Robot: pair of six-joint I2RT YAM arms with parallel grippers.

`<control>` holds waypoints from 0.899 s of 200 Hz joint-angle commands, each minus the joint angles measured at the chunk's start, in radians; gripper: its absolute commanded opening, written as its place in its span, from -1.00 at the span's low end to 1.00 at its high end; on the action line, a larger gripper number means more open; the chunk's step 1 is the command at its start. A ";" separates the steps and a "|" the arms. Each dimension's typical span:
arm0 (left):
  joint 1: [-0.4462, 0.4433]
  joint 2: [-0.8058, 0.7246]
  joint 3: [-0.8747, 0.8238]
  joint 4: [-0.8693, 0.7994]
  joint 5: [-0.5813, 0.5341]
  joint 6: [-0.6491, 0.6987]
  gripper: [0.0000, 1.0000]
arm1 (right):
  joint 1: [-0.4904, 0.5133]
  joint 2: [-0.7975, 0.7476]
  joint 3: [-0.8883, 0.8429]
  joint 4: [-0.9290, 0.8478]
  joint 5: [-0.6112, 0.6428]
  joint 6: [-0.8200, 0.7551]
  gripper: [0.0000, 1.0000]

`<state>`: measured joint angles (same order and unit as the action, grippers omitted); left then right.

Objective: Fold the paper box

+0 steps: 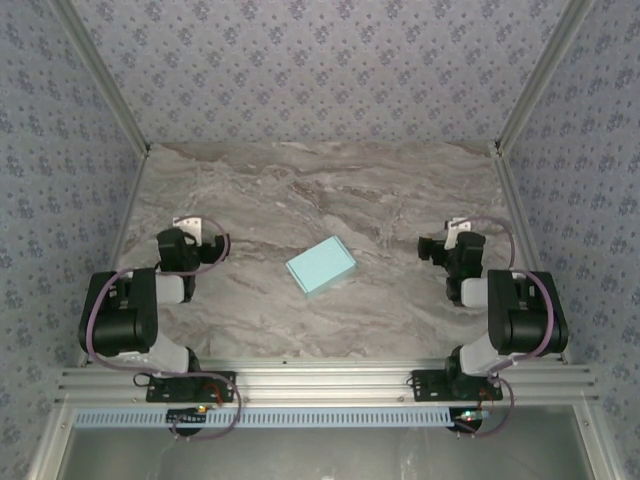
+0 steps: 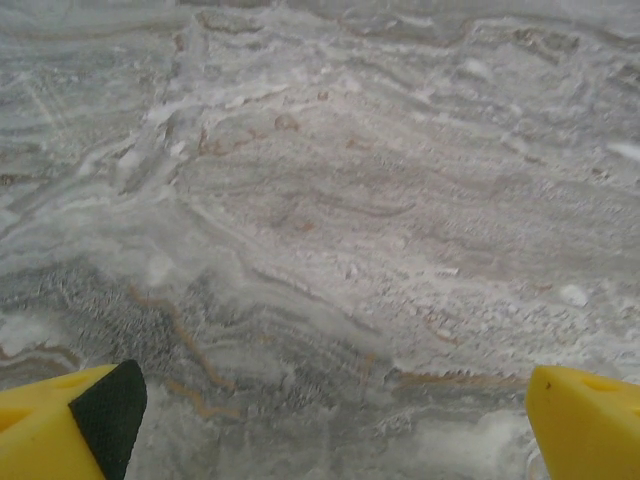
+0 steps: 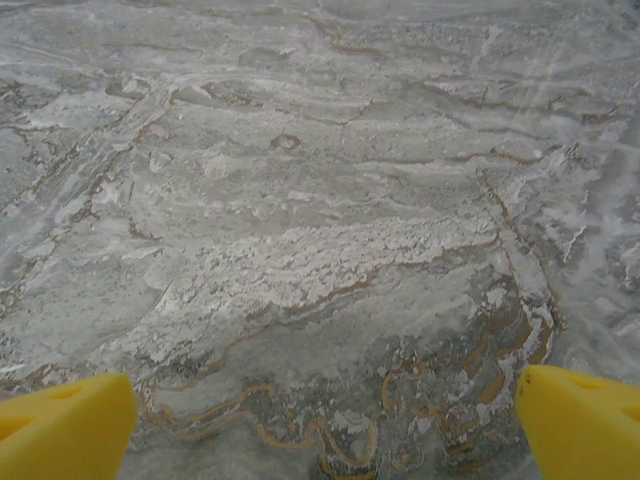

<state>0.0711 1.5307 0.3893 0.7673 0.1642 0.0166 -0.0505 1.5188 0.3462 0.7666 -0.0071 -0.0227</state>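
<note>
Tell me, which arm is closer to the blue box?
Neither, as far as I can tell. The left arm ends to the left of the box, the right arm to its right, both about equally far.

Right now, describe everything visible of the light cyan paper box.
The light cyan paper box looks like a small, flat, closed rectangle of plain matte card; flaps and creases are too small to tell. It lies flat on the grey marble-patterned table, turned diagonal to its edges, about midway between the arms. Nothing but the table touches it: the left gripper and right gripper sit well apart on either side.
</note>
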 commanded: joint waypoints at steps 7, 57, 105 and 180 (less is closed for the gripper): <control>0.002 0.005 0.013 0.067 0.024 -0.020 0.98 | 0.015 0.000 0.028 0.063 0.052 0.010 1.00; 0.001 0.005 0.013 0.070 0.023 -0.019 0.98 | 0.020 0.005 0.039 0.059 0.055 0.007 1.00; -0.006 0.003 0.011 0.070 0.009 -0.017 0.98 | 0.026 0.002 0.041 0.045 0.057 0.001 1.00; -0.007 0.003 0.011 0.070 0.009 -0.017 0.99 | 0.021 0.004 0.051 0.031 0.045 0.003 1.00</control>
<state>0.0708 1.5330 0.3897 0.8089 0.1684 0.0067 -0.0299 1.5188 0.3656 0.8024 0.0303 -0.0231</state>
